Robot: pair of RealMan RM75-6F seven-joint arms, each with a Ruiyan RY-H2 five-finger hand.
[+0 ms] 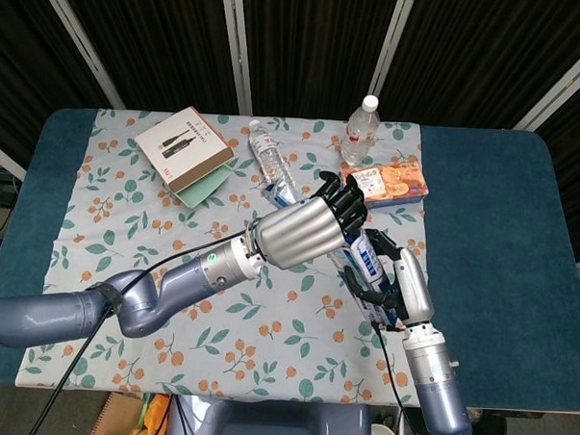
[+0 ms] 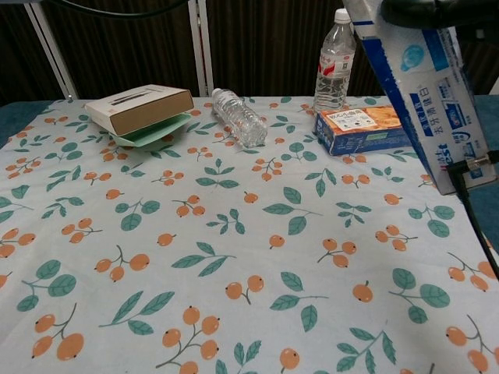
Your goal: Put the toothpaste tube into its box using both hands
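The blue and white toothpaste box [image 1: 368, 261] [image 2: 425, 86] is held slanted above the right side of the table. My right hand [image 1: 405, 288] grips its lower end from the right. My left hand [image 1: 314, 228] reaches in from the left, and its dark fingers [image 1: 347, 201] [image 2: 437, 11] curl over the box's upper end. The toothpaste tube's end shows past the left hand, near the lying bottle; whatever lies under the left hand's fingers is hidden.
A floral cloth [image 1: 172, 270] covers the table. At the back are a tan box on a green pad [image 1: 184, 147], a lying water bottle [image 1: 269, 157], a standing bottle [image 1: 362, 130] and an orange-topped snack box [image 1: 386, 179]. A black cable [image 2: 472, 210] hangs at the right.
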